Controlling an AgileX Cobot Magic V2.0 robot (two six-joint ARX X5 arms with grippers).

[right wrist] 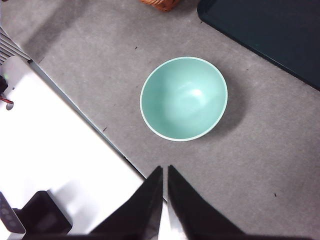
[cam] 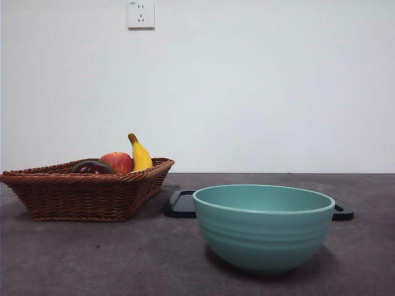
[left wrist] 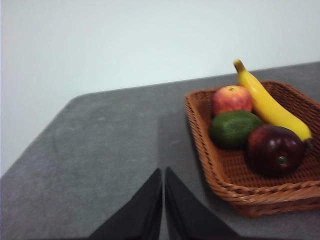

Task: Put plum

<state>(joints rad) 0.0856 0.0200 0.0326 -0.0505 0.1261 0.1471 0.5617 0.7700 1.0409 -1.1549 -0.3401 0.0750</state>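
Note:
The plum is dark maroon and glossy. It lies in the wicker basket beside a green oval fruit, a red apple and a banana. In the front view the plum barely clears the basket rim at the left. My left gripper is shut, above the table and off to one side of the basket, holding nothing. My right gripper is shut too, high above the table near the empty teal bowl.
The teal bowl stands at the front centre-right. A black tray lies flat behind it. The table edge and white equipment show in the right wrist view. A wall socket is on the back wall.

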